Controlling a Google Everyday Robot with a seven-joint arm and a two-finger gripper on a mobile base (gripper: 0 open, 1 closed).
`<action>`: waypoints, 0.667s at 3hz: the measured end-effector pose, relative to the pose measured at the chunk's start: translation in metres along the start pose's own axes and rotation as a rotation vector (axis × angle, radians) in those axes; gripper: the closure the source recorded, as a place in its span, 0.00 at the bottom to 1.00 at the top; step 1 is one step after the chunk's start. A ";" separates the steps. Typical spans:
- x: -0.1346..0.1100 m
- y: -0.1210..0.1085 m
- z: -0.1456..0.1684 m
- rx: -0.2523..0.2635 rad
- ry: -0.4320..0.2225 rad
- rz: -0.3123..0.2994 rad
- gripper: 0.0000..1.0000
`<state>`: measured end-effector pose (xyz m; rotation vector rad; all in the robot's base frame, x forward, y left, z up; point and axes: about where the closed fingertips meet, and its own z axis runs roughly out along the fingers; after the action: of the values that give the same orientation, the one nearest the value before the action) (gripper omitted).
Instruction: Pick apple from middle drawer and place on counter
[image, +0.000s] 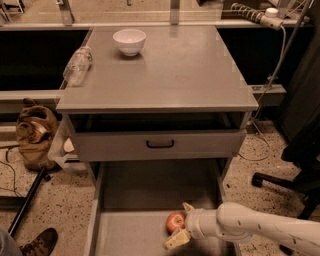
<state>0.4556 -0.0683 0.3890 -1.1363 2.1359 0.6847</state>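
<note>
Here's where you stand: the small round red apple with the yellowish patch (173, 220) sits on the bare floor of the wide grey pulled-out middle drawer (130, 235), down toward its 5 o'clock corner in the camera view. Your white arm (250, 227) reaches in from 3 o'clock, and the pale two-finger end effector (177, 225) is right at the fruit. Its fingers are spread, one above the apple at about 1 o'clock and one below it at about 6 o'clock, so they bracket it from the right. Whether either one touches the skin, I can't tell.

By my reading the drawer is open and the reach is done, but the apple isn't lifted; it rests on the drawer floor. Left for you: press the fingers in, raise the fruit over the low drawer wall, carry it up past the closed grey drawer front with the black handle (160, 144), and set it down on the smooth flat grey table (170, 75) atop the cabinet.

Up there, a round white bowl (129, 41) stands at 11 o'clock and a clear plastic bottle (77, 65) lies at the 9 o'clock edge. The middle and the right side look like open landing ground for you.
</note>
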 end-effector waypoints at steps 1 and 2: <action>0.004 0.000 0.010 -0.008 0.015 -0.002 0.00; 0.008 -0.001 0.017 -0.008 0.036 0.002 0.00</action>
<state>0.4573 -0.0614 0.3713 -1.1590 2.1663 0.6788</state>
